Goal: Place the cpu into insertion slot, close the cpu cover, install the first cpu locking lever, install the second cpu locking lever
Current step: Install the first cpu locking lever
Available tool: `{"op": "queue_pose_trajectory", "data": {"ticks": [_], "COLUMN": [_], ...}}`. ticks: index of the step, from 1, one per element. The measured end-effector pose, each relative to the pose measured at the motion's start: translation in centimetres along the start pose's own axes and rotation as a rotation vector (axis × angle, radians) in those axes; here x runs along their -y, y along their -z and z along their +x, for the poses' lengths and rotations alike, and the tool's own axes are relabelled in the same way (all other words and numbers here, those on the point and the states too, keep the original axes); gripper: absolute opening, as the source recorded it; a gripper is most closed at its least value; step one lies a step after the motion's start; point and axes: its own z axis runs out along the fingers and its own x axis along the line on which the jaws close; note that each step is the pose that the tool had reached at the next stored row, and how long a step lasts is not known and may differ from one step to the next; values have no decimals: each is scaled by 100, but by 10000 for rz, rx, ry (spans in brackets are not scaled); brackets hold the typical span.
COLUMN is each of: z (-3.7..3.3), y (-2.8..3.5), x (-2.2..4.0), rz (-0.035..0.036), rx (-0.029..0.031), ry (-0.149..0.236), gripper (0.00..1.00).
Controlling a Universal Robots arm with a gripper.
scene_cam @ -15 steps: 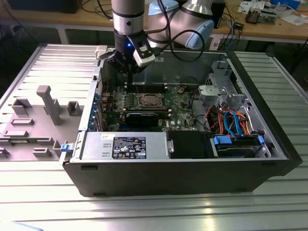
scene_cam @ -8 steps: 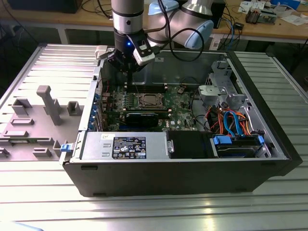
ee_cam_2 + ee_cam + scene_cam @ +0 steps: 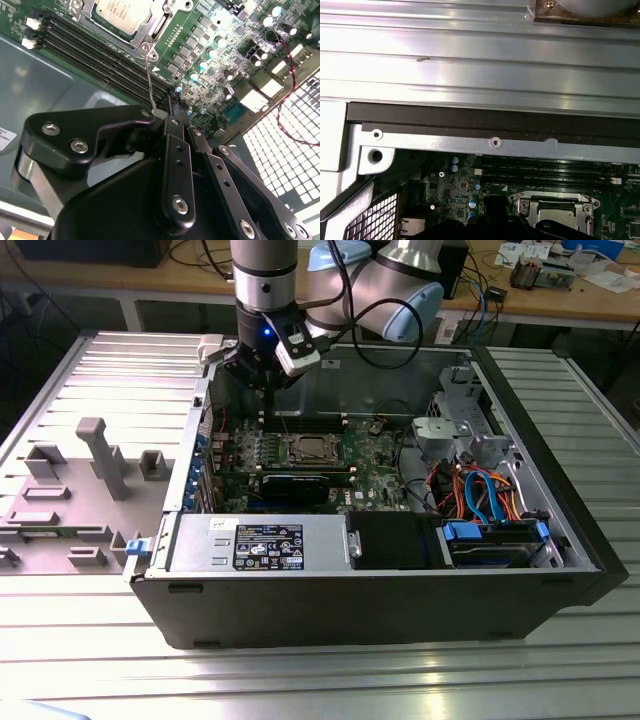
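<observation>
Because the cpu [image 3: 119, 12] already lay flat in the insertion slot [image 3: 305, 449], with the cpu cover [image 3: 551, 203] folded down around it as a frame, the work in hand was judged to be one of the locking levers. In the second wrist view a thin wire locking lever [image 3: 148, 80] rose from the corner of the cover at six o'clock of the chip and ended at the gripper [image 3: 167, 114]. The jaws looked drawn together on the lever's free end, probably to swing it over the frame. In the exterior view the gripper [image 3: 265, 388] hung inside the open computer case [image 3: 560, 500], at about eleven o'clock of the socket, over the memory slots [image 3: 100, 50]. That kept it well apart from the grey power-supply box [image 3: 255, 543] at six o'clock.
</observation>
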Motion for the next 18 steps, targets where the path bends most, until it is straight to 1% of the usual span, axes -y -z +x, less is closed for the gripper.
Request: {"op": "queue_pose_trajectory", "data": {"ticks": [3, 7, 18], "z": [-2, -52, -133], "y": [-15, -16, -16], "x": [1, 5, 10], "rz": [1, 0, 0], "rx": [-1, 0, 0], "ry": [-2, 0, -1], "gripper": [11, 11, 11]}}
